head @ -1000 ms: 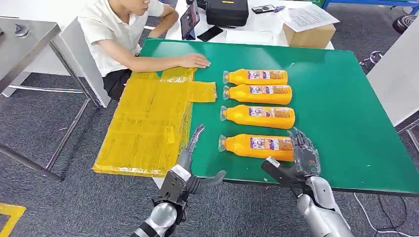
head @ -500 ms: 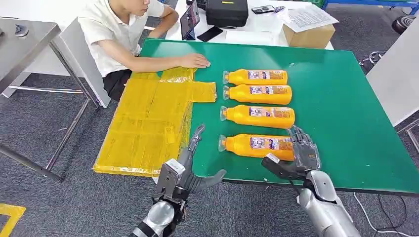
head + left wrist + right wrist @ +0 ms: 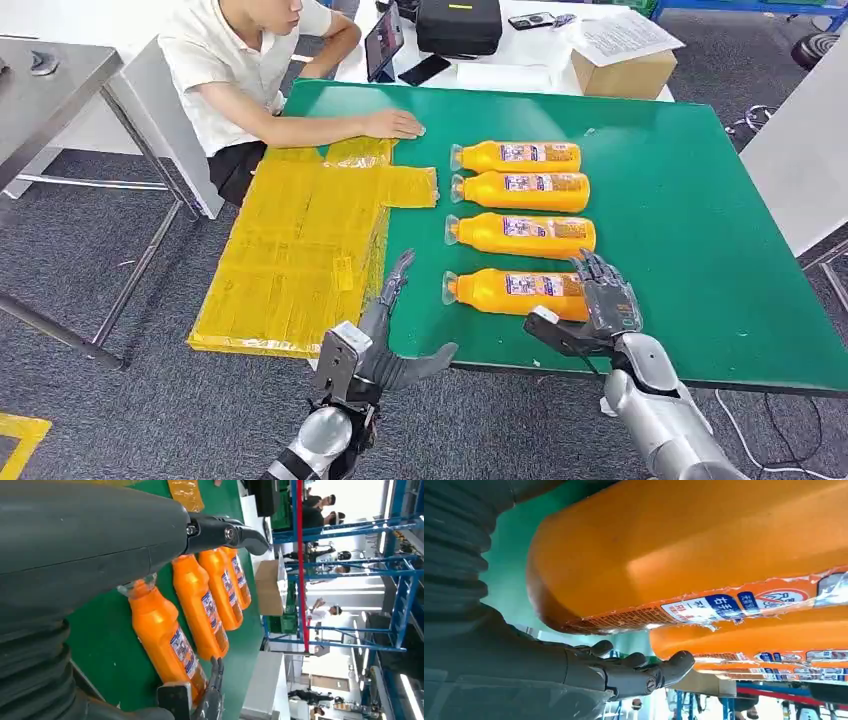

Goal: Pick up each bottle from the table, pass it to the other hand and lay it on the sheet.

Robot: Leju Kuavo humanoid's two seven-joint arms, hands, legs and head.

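- Green counter (image 3: 680, 220), matte and flat, with a dark edge along the near side, standing on grey carpet (image 3: 80, 260).
- Yellow sheet (image 3: 300, 240) spread over the counter's left part, its outer side drooping past the counter edge toward the floor; creased and glossy.
- Four orange bottles lying on their sides in a column on the green surface, clear caps pointing toward the sheet: far bottle (image 3: 517, 156), second bottle (image 3: 522, 190) touching it, third bottle (image 3: 522, 235) a little apart, nearest bottle (image 3: 515, 293) closest to the counter's front edge.
- Right robot hand (image 3: 590, 315) at the base end of the nearest bottle, fingers spread over its top and thumb out below; open wide, not closed around it. Right wrist view: orange bottle base (image 3: 674, 555) very close above the fingers (image 3: 639, 672).
- Left robot hand (image 3: 395, 335) hanging just before the counter's front edge, between sheet and nearest bottle, fingers and thumb spread apart, holding nothing.
- Seated person (image 3: 250, 70) at the far left corner, one hand (image 3: 395, 123) resting flat on the counter beside the sheet.
- Behind: white table carrying a black case (image 3: 458, 25), a cardboard box (image 3: 625, 70) with papers on top, a phone (image 3: 425, 68).
- Grey metal table (image 3: 50, 80) at far left.
- Left wrist view: blue racking (image 3: 350, 580) and distant people in a bright hall.
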